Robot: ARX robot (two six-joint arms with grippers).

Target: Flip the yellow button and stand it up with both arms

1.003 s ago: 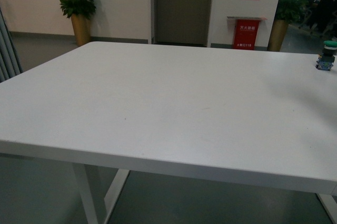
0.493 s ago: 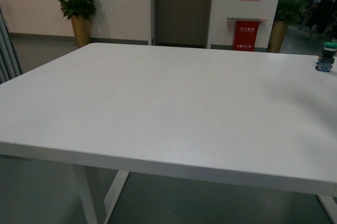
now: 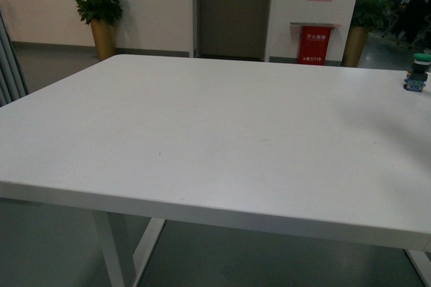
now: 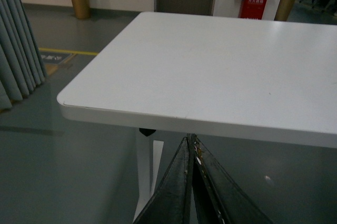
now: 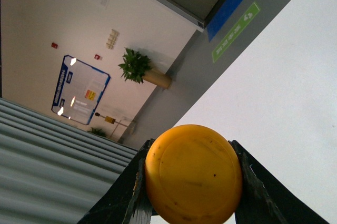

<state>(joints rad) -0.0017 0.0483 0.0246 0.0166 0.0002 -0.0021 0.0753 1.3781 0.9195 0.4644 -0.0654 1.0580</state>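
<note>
In the right wrist view my right gripper point(image 5: 192, 174) is shut on the yellow button point(image 5: 192, 174). Its flat round yellow-orange cap faces the camera and fills the gap between the two black fingers point(image 5: 124, 192). Its black body is hidden behind the cap. The button hangs above the white table point(image 5: 279, 87). In the left wrist view my left gripper point(image 4: 190, 141) is shut and empty, its tips pressed together just off and below the table's near edge point(image 4: 210, 126). Neither gripper nor the yellow button shows in the front view.
A green-capped button point(image 3: 418, 71) stands upright at the far right of the white table point(image 3: 215, 125). A grey curtain point(image 4: 18, 50) hangs off the table's left side. Potted plants point(image 3: 100, 14), a door and a red box point(image 3: 314, 43) stand by the far wall.
The front view has shifted very slightly; the table's far edge and the green-capped button sit a little lower than a second ago. Nothing on the table has moved.
</note>
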